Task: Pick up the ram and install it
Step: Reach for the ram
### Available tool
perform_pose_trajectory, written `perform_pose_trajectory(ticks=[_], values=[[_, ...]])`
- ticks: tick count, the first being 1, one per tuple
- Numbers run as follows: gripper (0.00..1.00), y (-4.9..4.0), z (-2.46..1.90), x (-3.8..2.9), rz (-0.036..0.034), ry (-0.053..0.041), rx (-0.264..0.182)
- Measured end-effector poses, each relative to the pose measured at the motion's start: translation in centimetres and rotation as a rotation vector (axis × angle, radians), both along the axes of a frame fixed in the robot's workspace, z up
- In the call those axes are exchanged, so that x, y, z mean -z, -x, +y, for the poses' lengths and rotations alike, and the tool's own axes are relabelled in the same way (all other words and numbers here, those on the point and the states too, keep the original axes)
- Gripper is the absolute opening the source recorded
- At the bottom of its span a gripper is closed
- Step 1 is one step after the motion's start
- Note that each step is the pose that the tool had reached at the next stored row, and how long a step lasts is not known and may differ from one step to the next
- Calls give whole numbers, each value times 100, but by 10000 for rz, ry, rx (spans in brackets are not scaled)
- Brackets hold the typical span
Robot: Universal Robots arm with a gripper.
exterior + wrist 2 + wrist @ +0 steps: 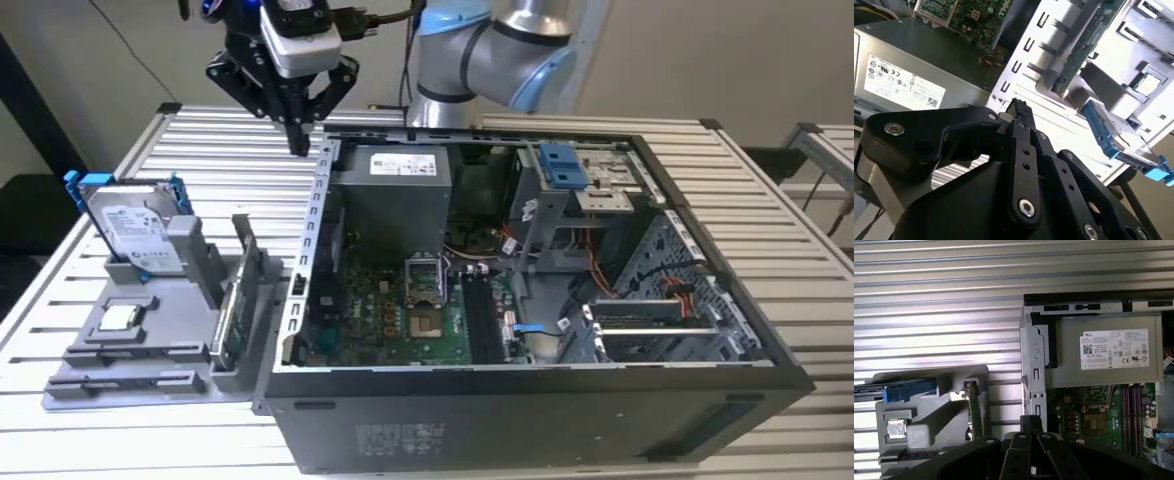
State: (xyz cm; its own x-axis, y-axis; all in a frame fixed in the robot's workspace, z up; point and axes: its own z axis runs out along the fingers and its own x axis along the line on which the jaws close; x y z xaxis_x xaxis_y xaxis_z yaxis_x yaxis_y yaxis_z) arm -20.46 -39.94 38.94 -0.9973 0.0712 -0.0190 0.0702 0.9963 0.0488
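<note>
My black gripper (pixel 302 146) hangs shut and empty over the slatted table, just outside the far corner of the open computer case (pixel 320 250) on the exterior view's left. Both wrist views show its fingers pressed together (pixel 1016 107) (pixel 1031 421). The ram appears to be the thin dark stick (pixel 134 351) lying in a front slot of the grey holder (pixel 174 395), well away from the gripper. Inside the case, the motherboard's long memory slots (pixel 478 318) (pixel 1132 412) run beside the processor socket (pixel 430 322).
The grey holder also carries a silver hard drive in a blue frame (pixel 131 228), a small square chip (pixel 120 318) and an upright green card (pixel 230 305) (pixel 974 412). A grey power supply (pixel 390 195) (pixel 1109 351) fills the case's far corner. Bare slatted table (pixel 214 160) lies under the gripper.
</note>
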Motion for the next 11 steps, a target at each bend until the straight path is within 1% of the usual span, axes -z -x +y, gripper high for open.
perform_pose_trajectory(ticks=[11], values=[[11, 234, 0, 9, 0, 1, 0]])
